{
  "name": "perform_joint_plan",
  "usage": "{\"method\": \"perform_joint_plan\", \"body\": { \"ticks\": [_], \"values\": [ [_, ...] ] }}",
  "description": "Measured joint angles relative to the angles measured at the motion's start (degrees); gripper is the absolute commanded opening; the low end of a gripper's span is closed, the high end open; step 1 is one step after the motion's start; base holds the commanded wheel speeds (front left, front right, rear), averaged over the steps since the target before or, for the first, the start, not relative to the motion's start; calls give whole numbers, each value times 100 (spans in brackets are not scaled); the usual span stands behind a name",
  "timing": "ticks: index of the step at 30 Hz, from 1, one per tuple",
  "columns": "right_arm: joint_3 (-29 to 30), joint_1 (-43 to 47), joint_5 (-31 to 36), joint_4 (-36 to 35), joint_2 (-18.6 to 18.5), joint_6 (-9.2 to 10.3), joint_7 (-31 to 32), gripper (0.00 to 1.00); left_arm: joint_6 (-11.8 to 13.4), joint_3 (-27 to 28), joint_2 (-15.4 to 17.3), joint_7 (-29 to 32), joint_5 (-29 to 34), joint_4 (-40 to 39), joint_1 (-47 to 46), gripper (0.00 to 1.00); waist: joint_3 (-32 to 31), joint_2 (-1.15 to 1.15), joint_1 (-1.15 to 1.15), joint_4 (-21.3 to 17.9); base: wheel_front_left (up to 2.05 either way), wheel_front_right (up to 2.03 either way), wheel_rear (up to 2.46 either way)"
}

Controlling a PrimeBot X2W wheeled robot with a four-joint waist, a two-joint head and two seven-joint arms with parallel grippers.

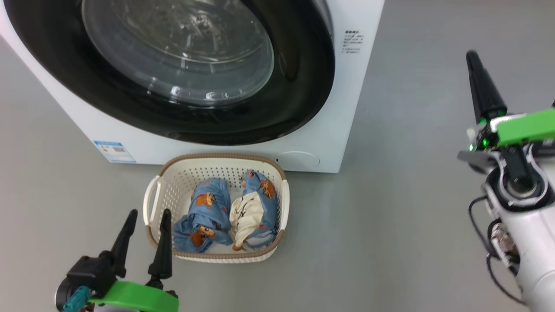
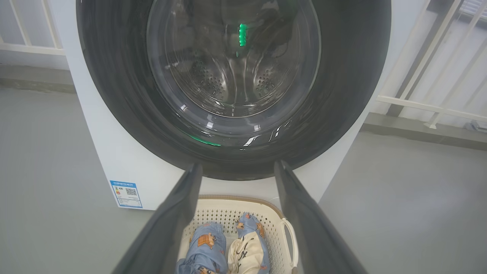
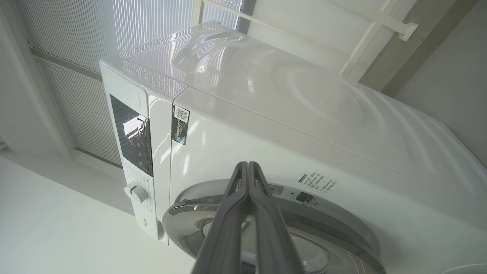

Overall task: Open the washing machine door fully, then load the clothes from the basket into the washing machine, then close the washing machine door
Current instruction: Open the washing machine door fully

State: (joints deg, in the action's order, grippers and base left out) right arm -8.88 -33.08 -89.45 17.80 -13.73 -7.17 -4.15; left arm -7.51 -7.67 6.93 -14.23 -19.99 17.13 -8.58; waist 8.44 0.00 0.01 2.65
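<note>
The white washing machine (image 1: 347, 108) stands ahead of me, its door (image 1: 299, 95) with the glossy black rim and glass bowl standing ajar, a little off the front. On the floor before it sits the cream basket (image 1: 217, 157), holding two blue clothes: one rolled garment (image 1: 204, 212) and one with a cream panel (image 1: 253, 214). My left gripper (image 1: 149, 213) is open, just left of the basket. Its wrist view looks between the spread fingers (image 2: 239, 167) at the door (image 2: 114, 95) and basket (image 2: 228, 199). My right gripper (image 1: 471, 56) is shut and empty, off to the machine's right; its tips (image 3: 247, 164) point at the door's upper edge (image 3: 198, 213).
Grey floor surrounds the machine. A blue label (image 1: 113, 151) marks its lower left corner and a round cover (image 1: 298, 159) its lower right. The control panel with a knob (image 3: 136, 192) runs along the top. A white railing (image 2: 418, 102) stands behind the machine.
</note>
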Motion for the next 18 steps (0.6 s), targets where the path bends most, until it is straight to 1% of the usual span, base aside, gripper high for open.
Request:
{"method": "perform_joint_plan", "body": {
  "ticks": [5,9,14,18],
  "values": [
    [-109,-553,-77,155,-290,0,650,0,0,-149,3,-7,-64,0,-154,100,234,0,0,98,0,0,0],
    [-197,-972,-304,193,-348,0,1311,0,0,-237,10,-8,-85,-3,-307,100,428,0,0,179,0,0,0],
    [-172,-1499,-388,441,-389,0,1794,0,0,-312,27,-8,-105,-7,-409,100,666,0,0,244,0,0,0],
    [-171,-1747,-433,588,-426,0,2299,0,0,-366,24,-8,-115,-47,-502,100,827,0,-1,313,0,0,0]
  ]
}}
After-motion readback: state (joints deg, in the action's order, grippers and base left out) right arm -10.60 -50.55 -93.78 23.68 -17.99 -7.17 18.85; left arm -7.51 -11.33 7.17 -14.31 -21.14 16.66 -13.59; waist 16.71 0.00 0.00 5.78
